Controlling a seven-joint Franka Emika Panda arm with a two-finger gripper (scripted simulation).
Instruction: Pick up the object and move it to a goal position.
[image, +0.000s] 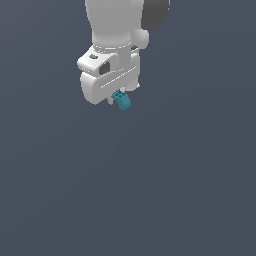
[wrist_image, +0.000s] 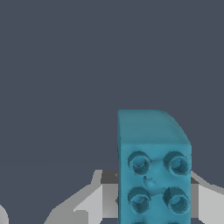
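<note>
Holding the teal brick (image: 121, 100) at my tips, I hang in the upper middle of the exterior view, my white gripper (image: 116, 98) pointing downward with the brick poking out below the finger housing. My fingers are pinched on it: in the wrist view the brick (wrist_image: 154, 168) sits between my two grey-white fingers (wrist_image: 94, 203), one on each flank, its studded face turned toward the camera and four round studs plainly visible, with a smooth face angled away beyond them.

The surface (image: 128, 200) is one even slate-grey field in both views. I cannot make out any table edge or corner, so I cannot say where over the tabletop I am, nor whether the brick is lifted clear of the surface or resting on it, since no shadow or contact line shows. All around me the grey runs unbroken to every border of the exterior view, widest toward its lower side.
</note>
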